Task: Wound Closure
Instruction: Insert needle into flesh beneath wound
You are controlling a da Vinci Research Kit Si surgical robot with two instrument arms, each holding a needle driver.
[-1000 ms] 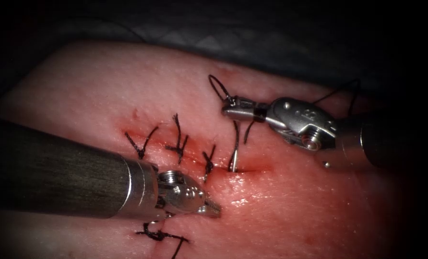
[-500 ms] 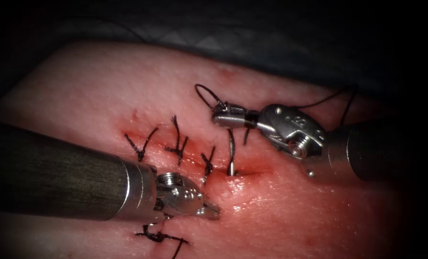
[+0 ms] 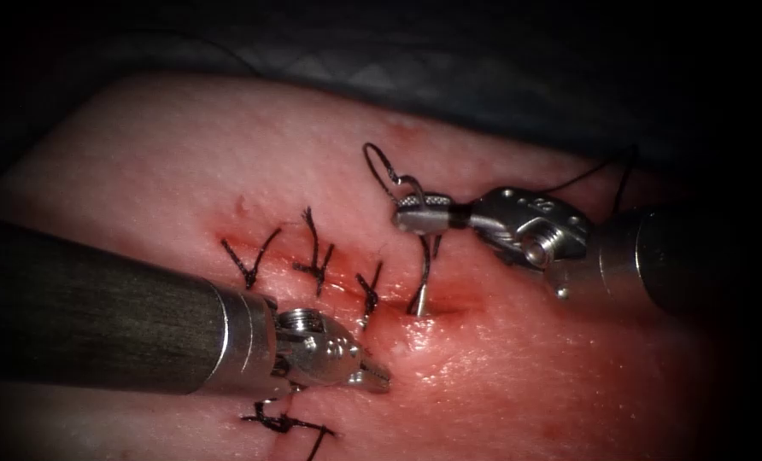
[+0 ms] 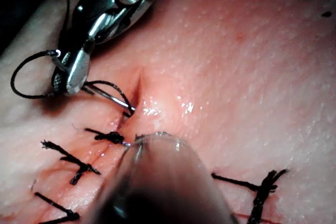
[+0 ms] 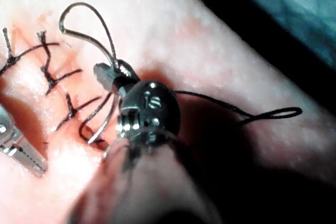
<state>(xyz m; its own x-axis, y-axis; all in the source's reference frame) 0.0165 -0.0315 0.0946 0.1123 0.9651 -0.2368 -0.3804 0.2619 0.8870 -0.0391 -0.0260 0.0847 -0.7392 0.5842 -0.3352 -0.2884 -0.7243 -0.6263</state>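
Mid-stitch here: my right tool [image 3: 411,213] is clamped on the needle [image 3: 422,273] near its thread end, and the tip sits in the tissue [image 3: 526,376] at the cut's [image 3: 436,307] open right end, just past the tied stitches [image 3: 317,256]. My left tool [image 3: 379,380] waits empty below the cut, jaws together. I reckon whatever follows needs a steady wrist roll along the needle's curve.

Lighting: my endoscope view dim, edges vignetted black; wet glare on tissue [image 3: 432,358]; my shaft [image 4: 157,187] blurred close-up.
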